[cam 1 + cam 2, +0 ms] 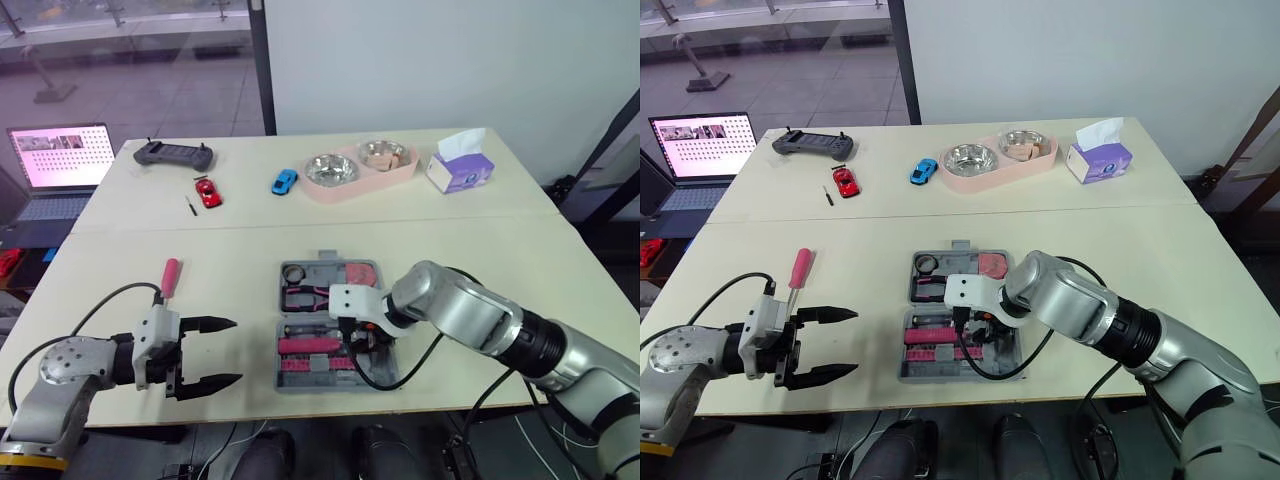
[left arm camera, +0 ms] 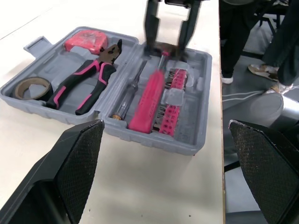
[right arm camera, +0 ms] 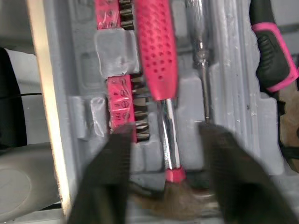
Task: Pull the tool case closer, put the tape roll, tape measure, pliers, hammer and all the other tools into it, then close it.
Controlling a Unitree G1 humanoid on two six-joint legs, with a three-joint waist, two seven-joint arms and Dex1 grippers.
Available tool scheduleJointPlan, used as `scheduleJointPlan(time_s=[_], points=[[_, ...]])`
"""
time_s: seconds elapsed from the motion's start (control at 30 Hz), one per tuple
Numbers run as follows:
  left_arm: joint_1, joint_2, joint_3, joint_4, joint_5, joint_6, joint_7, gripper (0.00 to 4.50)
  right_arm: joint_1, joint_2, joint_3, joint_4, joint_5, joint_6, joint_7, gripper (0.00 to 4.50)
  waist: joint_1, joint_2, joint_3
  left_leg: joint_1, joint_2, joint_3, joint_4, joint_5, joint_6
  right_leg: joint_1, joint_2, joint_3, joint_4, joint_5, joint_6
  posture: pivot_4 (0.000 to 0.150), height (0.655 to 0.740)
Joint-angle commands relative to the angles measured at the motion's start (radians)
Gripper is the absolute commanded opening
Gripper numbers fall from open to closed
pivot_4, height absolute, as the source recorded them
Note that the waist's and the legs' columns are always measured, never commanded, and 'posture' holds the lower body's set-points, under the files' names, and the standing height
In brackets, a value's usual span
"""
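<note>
Looking at the case (image 2: 198, 100), we'd say it's nearly packed. It sits open at the near edge of the bench (image 1: 480, 250), with the tape roll (image 2: 30, 87), tape measure (image 2: 88, 41), pliers (image 2: 86, 86) and hammer (image 2: 149, 95) all inside. The right gripper (image 3: 166, 140) hangs over the hammer's head end, jaws released, one either side of the neck. The left gripper (image 1: 235, 352) hovers left of the case, jaws wide apart, nothing in them. One pink screwdriver (image 1: 170, 275) lies out on the bench just beyond it.

What worries us: we can't quite tell if the hammer head is seated in its slot, and if it sits proud the lid won't shut. A jaw snagging the neck on the way up could also tug the case toward the edge. And that screwdriver lies flat, so a sloppy grab could skid it away.
</note>
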Motion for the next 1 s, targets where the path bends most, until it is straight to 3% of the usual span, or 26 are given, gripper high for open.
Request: scheduleJointPlan(time_s=[0.03, 0.23, 0.43, 0.53, 0.67, 0.7, 1.0], points=[[-0.005, 0.004, 0.02, -0.024, -0.018, -0.003, 0.004, 4.5, 0.0, 0.011, -0.036, -0.006, -0.009, -0.004, -0.004, 3.22, 0.0, 0.0, 0.0, 0.0, 0.0, 0.0, 0.0, 0.0, 0.0, 0.0, 0.0, 0.0, 0.0, 0.0, 0.0, 0.15, 0.74], [-0.012, 0.003, 0.017, -0.027, -0.019, 0.006, 0.009, 4.5, 0.008, 0.009, -0.069, -0.023, 0.002, 0.006, -0.006, 3.22, 0.0, 0.0, 0.0, 0.0, 0.0, 0.0, 0.0, 0.0, 0.0, 0.0, 0.0, 0.0, 0.0, 0.0, 0.0, 0.15, 0.74], [-0.016, 0.003, 0.015, -0.033, -0.019, 0.014, 0.016, 4.5, 0.086, 0.022, -0.202, -0.085, 0.039, -0.018, -0.046, 3.22, 0.001, 0.0, 0.0, 0.0, 0.0, 0.0, 0.0, 0.0, 0.0, 0.0, 0.0, 0.0, 0.0, 0.0, 0.0, 0.15, 0.74], [-0.017, 0.005, 0.015, -0.033, -0.019, 0.017, 0.016, 4.5, 0.174, 0.057, -0.275, -0.143, 0.064, -0.067, -0.084, 2.42, 0.002, -0.001, -0.001, 0.0, 0.0, 0.0, 0.0, 0.0, 0.0, 0.001, 0.0, 0.0, 0.0, 0.0, 0.0, 0.15, 0.74], [-0.019, 0.004, 0.014, -0.032, -0.019, 0.021, 0.014, 4.5, 0.293, 0.111, -0.312, -0.134, 0.049, -0.203, -0.133, 0.36, 0.002, -0.001, -0.001, 0.0, 0.0, 0.0, 0.0, 0.0, 0.0, 0.001, 0.0, 0.0, 0.0, 0.0, 0.001, 0.15, 0.74], [-0.019, 0.003, 0.014, -0.031, -0.018, 0.02, 0.013, 4.5, 0.314, 0.127, -0.318, -0.12, 0.045, -0.231, -0.145, 0.05, 0.002, -0.001, -0.001, 0.001, 0.0, 0.0, 0.001, 0.0, 0.0, 0.001, 0.0, 0.0, 0.0, 0.001, 0.001, 0.15, 0.74], [-0.026, 0.005, 0.018, -0.023, -0.018, 0.019, 0.01, 4.5, 0.408, 0.18, -0.308, -0.009, -0.019, -0.38, -0.202, 0.05, 0.002, -0.002, -0.001, 0.001, 0.0, 0.0, 0.001, 0.0, 0.0, 0.003, 0.001, 0.0, 0.0, 0.001, 0.001, 0.15, 0.74]])
